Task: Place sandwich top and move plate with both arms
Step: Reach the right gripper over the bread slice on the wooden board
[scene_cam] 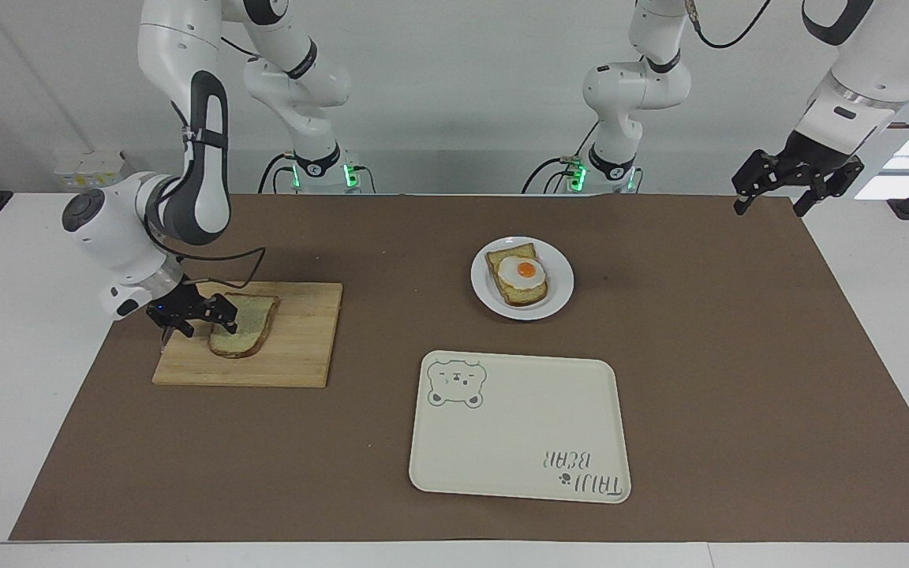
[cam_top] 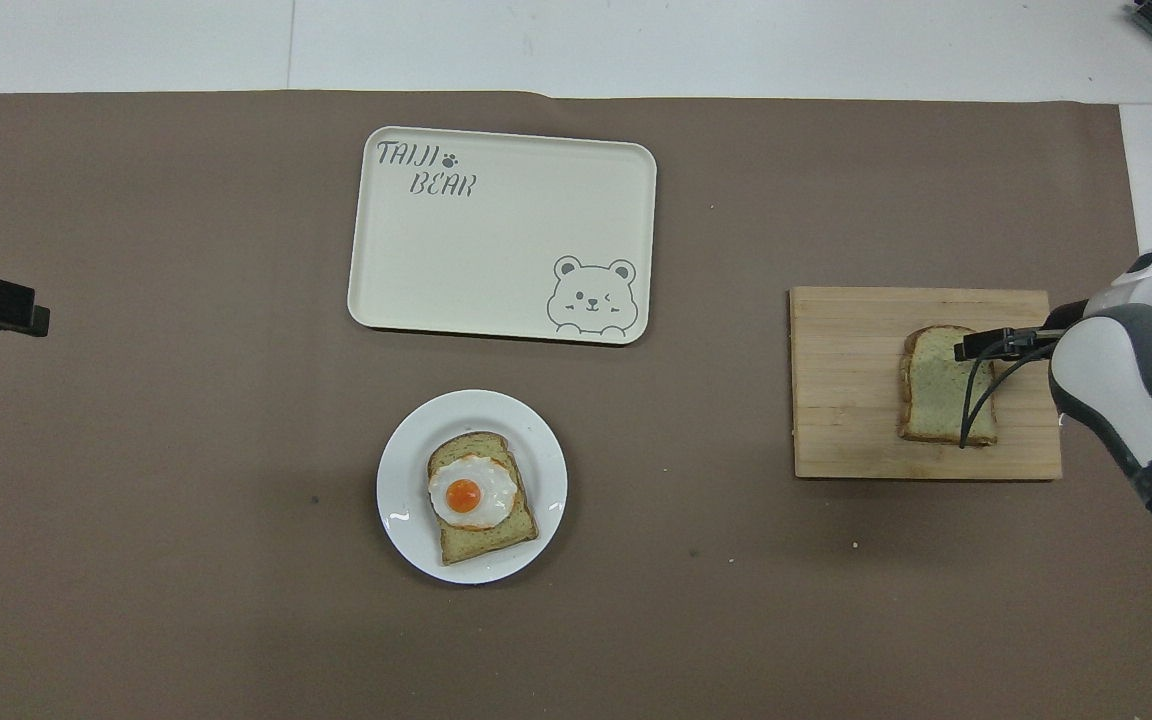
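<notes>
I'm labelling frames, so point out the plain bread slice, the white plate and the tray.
bread slice (scene_cam: 248, 330), facing view, middle of its face
plate (scene_cam: 560, 293), facing view, bare rim
tray (cam_top: 496, 245), overhead view, blank middle

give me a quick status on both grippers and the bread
Right gripper open, low at the sandwich top on the cutting board. Left gripper open, waiting over the table's edge. Plate with egg toast clear.
</notes>
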